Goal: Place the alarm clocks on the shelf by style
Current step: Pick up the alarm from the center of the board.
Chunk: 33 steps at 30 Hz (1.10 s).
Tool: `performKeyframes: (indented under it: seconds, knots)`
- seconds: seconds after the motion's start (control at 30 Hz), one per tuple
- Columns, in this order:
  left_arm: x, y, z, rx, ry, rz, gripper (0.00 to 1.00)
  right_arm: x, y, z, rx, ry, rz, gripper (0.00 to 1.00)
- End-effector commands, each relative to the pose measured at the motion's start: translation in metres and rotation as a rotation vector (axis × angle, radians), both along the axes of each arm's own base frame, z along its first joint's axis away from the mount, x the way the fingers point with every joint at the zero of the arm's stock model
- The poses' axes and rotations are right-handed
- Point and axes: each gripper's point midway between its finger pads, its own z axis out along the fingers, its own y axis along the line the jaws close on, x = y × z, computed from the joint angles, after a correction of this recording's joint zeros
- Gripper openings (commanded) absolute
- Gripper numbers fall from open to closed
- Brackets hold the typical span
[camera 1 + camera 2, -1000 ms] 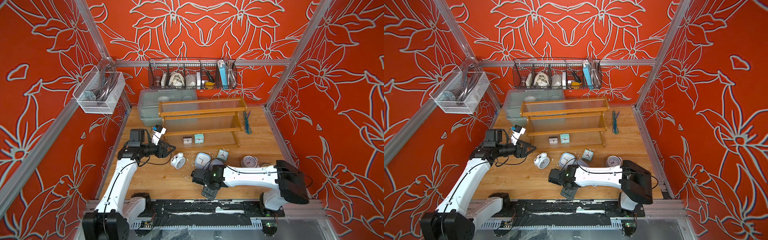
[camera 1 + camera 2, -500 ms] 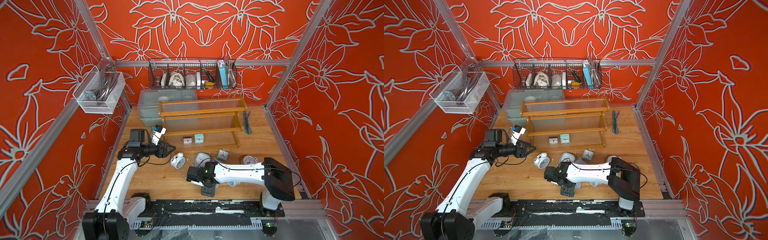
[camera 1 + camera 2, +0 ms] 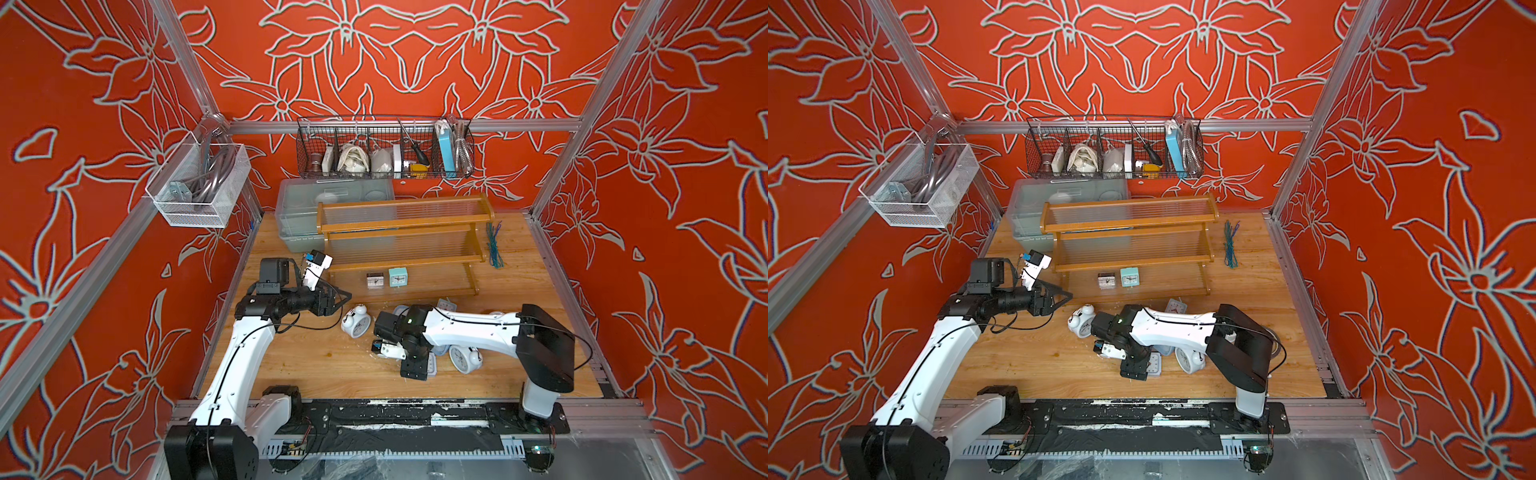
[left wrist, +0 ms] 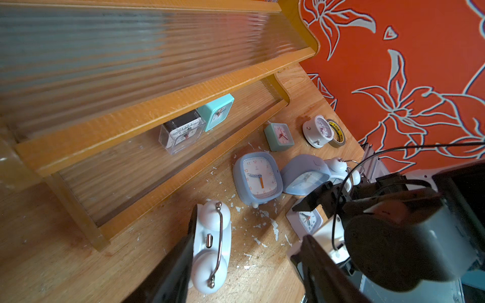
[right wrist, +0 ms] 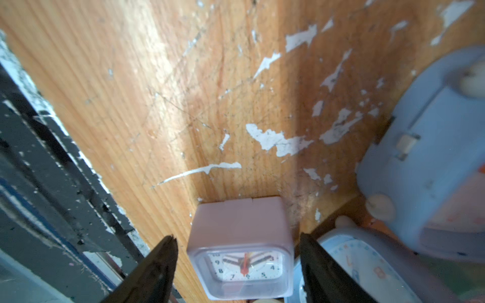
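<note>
Lying face-up, pink clock (image 5: 240,262), right gripper (image 5: 237,237) astride

This is a robotics lab test cell, not a lived-in room. Aluminium frame rails (image 3: 519,124) box in a small stall lined with red floral-print panels (image 3: 685,124). The left arm (image 3: 245,353) and right arm (image 3: 469,328), white and black with loose cabling, are bolted to a black base rail (image 3: 395,411) along the front of a scuffed, paint-flecked wooden counter (image 3: 316,374). Household props fill it: a wooden shelf (image 3: 399,226), a clear plastic bin (image 3: 299,208), a black wire basket (image 3: 374,133) of odds and ends and a white mesh basket (image 3: 195,208) hung on the walls, and small alarm clocks (image 3: 355,326) lying about.
</note>
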Motion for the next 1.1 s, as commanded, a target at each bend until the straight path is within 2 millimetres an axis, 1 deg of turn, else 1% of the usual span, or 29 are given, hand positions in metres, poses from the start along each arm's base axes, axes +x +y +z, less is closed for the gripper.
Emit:
performKeyframes:
  seconds: [0.0,0.3,0.4,0.53,0.7,0.8,0.93,1.07]
  knots:
    - [-0.004,-0.003,0.002,-0.004,-0.012,-0.015,0.66,-0.01,-0.001,-0.004,-0.023,0.071,0.028,0.75]
    - [-0.003,-0.003,0.0,-0.006,-0.005,-0.015,0.66,-0.009,-0.007,-0.009,-0.057,0.066,0.038,0.7]
    - [-0.003,-0.003,0.0,-0.006,-0.006,-0.015,0.66,-0.006,-0.012,-0.011,-0.085,0.054,0.042,0.73]
    - [-0.003,-0.003,0.0,-0.005,-0.004,-0.016,0.66,-0.009,-0.015,-0.013,-0.1,0.068,0.048,0.79]
    - [-0.002,-0.002,-0.001,-0.006,-0.002,-0.015,0.66,-0.008,-0.015,-0.013,-0.103,0.064,0.049,0.8]
    - [-0.003,-0.002,-0.001,-0.006,-0.002,-0.015,0.66,-0.007,-0.015,-0.013,-0.104,0.057,0.052,0.77]
    - [-0.002,-0.002,-0.002,-0.005,0.001,-0.015,0.67,-0.007,-0.014,-0.012,-0.096,0.056,0.057,0.71]
    - [-0.002,-0.002,-0.002,-0.005,0.001,-0.015,0.66,-0.008,-0.012,-0.01,-0.086,0.065,0.054,0.62]
